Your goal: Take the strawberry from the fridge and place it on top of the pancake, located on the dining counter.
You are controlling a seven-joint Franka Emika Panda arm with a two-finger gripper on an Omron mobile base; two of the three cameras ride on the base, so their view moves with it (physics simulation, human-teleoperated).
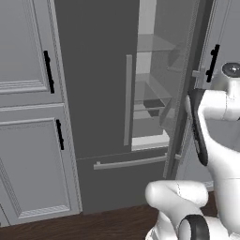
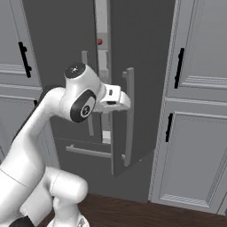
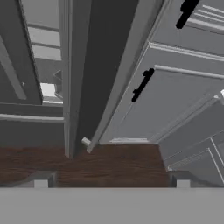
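The dark-grey fridge (image 1: 98,70) stands with its left door shut and its right door (image 2: 142,66) swung partly open. Through the gap a tiny red strawberry (image 2: 99,41) shows high up on a pale shelf. My gripper (image 2: 119,101) is at mid-height beside the open door's long handle (image 2: 129,115), on the side of the gap. In the hand view the gripper (image 3: 111,181) is open, its fingertips (image 3: 41,179) wide apart over the wooden floor, with the door edge (image 3: 87,65) ahead. The pancake and the dining counter are out of view.
Light-grey panelled cabinets with black handles flank the fridge on the left (image 1: 28,117) and right (image 2: 195,111). Pale shelves (image 1: 150,108) show inside. The bottom drawer's bar (image 1: 129,162) runs below the doors. Dark wood floor (image 3: 109,162) lies beneath.
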